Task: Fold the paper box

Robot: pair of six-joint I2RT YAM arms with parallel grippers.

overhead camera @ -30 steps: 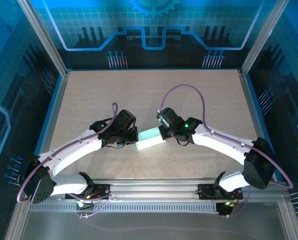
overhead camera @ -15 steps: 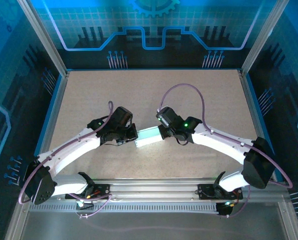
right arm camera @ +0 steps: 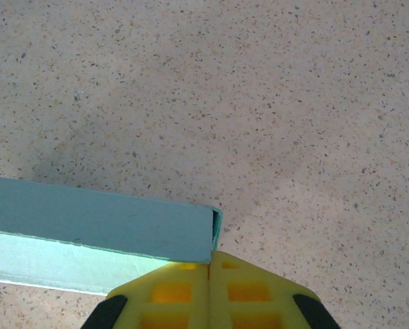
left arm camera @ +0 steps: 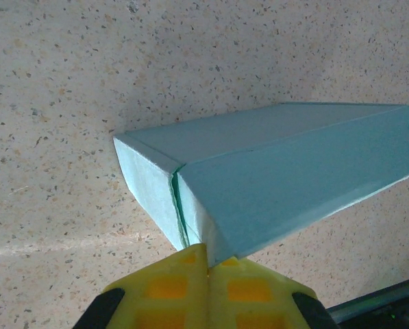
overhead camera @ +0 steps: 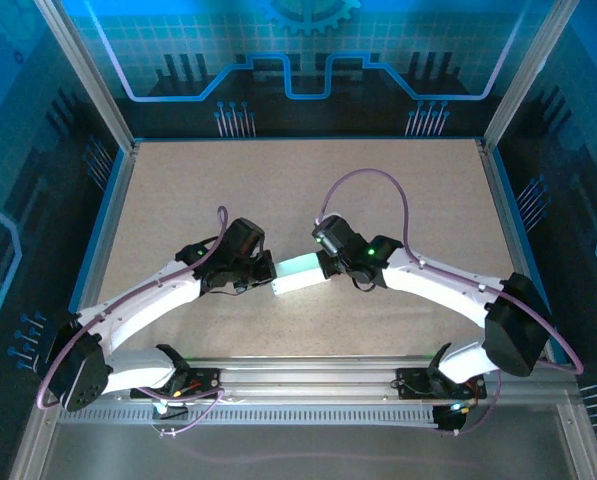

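1. Paper box [overhead camera: 300, 274]: closed up, held up above mid-table [overhead camera: 178, 200], between both grippers.
2. Left gripper [left arm camera: 205, 252]: fingers together, tips against the seamed end.
3. Right gripper [right arm camera: 209, 259]: fingers together, tips at the opposite end's corner.
4. Likely risk: uneven end pressure buckles the thin card, or the seam springs open.

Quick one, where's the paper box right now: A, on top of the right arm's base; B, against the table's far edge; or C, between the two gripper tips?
C: the paper box spans the gap between the arms, with the left gripper at one end and the right gripper at the other.
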